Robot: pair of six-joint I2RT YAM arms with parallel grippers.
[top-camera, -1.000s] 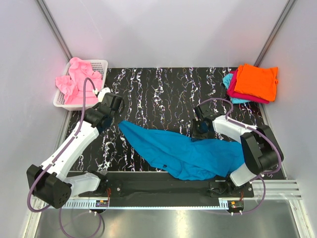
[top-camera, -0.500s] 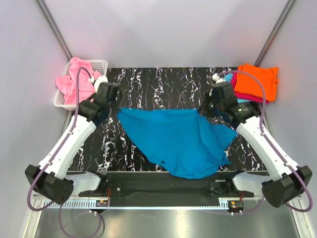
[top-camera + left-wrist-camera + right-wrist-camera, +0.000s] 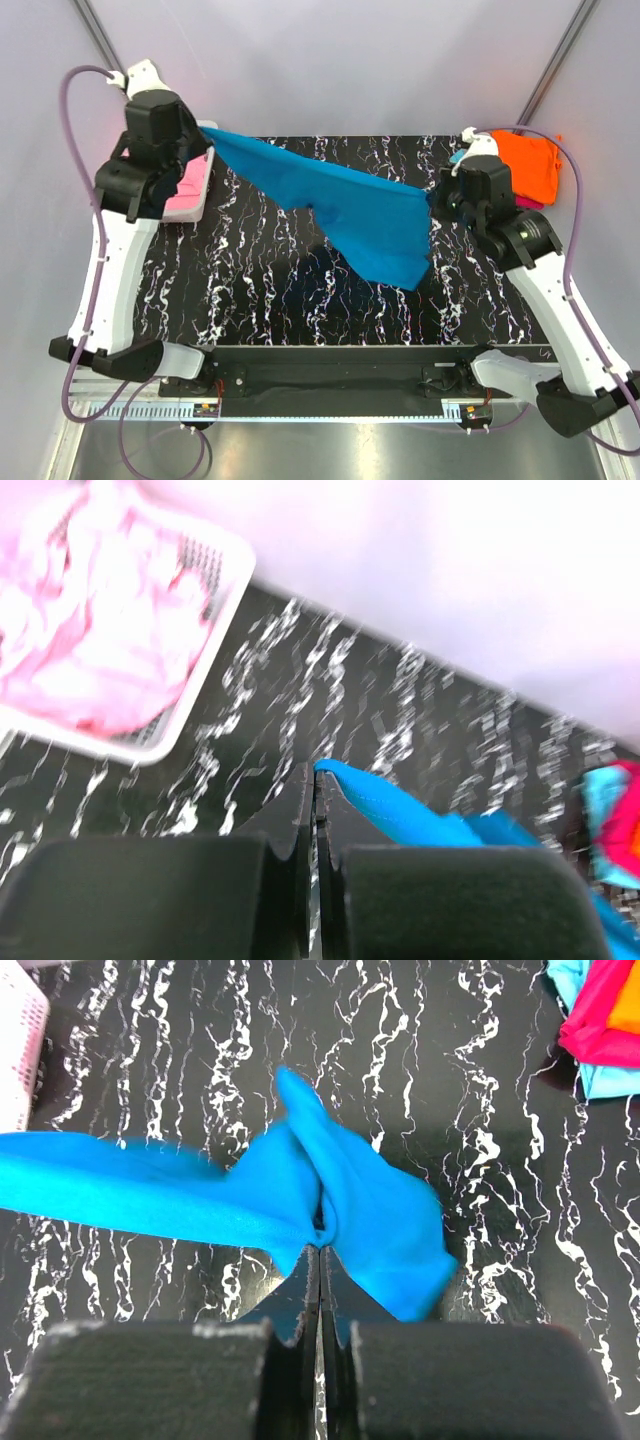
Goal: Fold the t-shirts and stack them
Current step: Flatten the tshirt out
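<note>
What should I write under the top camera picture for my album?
Left gripper and right gripper hold the teal-blue t-shirt stretched in the air over the table.

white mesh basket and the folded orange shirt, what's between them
In the top view, the teal-blue cloth t-shirt hangs stretched between the left end effector and right end effector, above bare black marbled tabletop.

teal shirt [image 3: 340, 200] spans mid-air across centre; basket [image 3: 205, 650] far-left, shirt stack [image 3: 520, 165] far-right; near tabletop [image 3: 260, 290] seemingly open.
</note>
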